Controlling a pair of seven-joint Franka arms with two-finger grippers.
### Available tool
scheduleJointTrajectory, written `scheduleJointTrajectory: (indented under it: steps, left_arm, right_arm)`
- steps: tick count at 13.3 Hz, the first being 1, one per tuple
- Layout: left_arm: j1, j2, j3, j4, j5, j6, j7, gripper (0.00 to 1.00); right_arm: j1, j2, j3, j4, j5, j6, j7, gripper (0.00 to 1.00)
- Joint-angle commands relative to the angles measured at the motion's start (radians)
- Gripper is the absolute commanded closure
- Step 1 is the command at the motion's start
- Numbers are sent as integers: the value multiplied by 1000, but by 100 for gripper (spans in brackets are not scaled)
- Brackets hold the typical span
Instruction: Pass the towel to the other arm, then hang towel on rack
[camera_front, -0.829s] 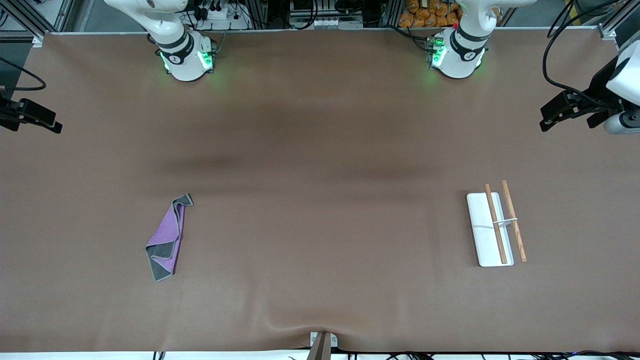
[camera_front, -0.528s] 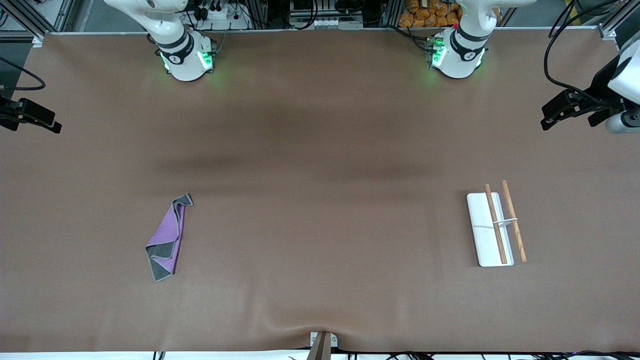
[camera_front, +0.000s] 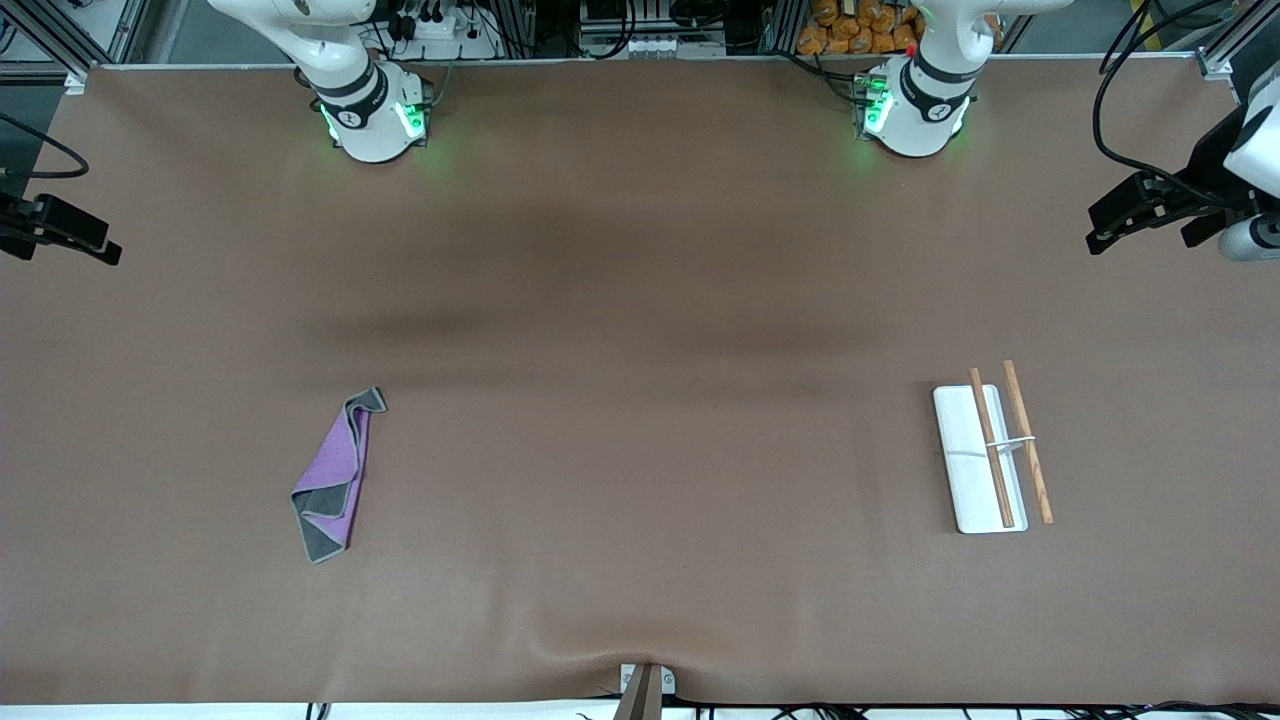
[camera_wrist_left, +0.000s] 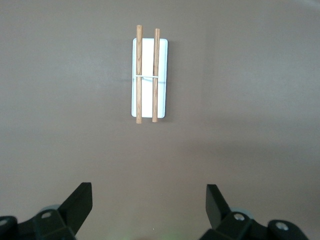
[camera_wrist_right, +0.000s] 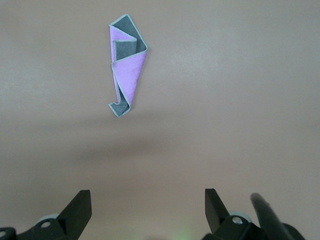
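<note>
Lying untouched on the table (camera_front: 640, 300), the folded purple-and-grey towel (camera_front: 332, 476) awaits pickup, well ahead of the right gripper (camera_wrist_right: 145, 210), whose jaws gape empty. Its long axis runs roughly toward them. The left gripper (camera_wrist_left: 149, 209), jaws likewise spread, faces the rack (camera_front: 985, 458). Handover and hanging both remain.

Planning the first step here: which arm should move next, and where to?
Probably the right gripper, open and high at its own end of the table, should descend over the towel, which lies folded and untouched there. The rack sits at the other end, under the open left gripper, which waits.
</note>
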Motion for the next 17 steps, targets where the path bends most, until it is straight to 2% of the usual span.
scheduleJointTrajectory:
  steps: [1, 10, 14, 17]
  left_arm:
    - [5, 12, -2, 31, 4, -28, 22, 0]
    - [13, -4, -4, 27, 7, -64, 22, 0]
    - [10, -2, -10, 25, 5, -80, 24, 0]
    - [0, -2, -13, 25, 5, -80, 22, 0]
  right_arm:
    - [13, -1, -3, 8, -13, -14, 8, 0]
    - [13, 19, 3, 4, -10, -11, 22, 0]
    - [16, 108, 5, 4, 2, 24, 22, 0]
    - [48, 206, 3, 4, 7, 131, 23, 0]
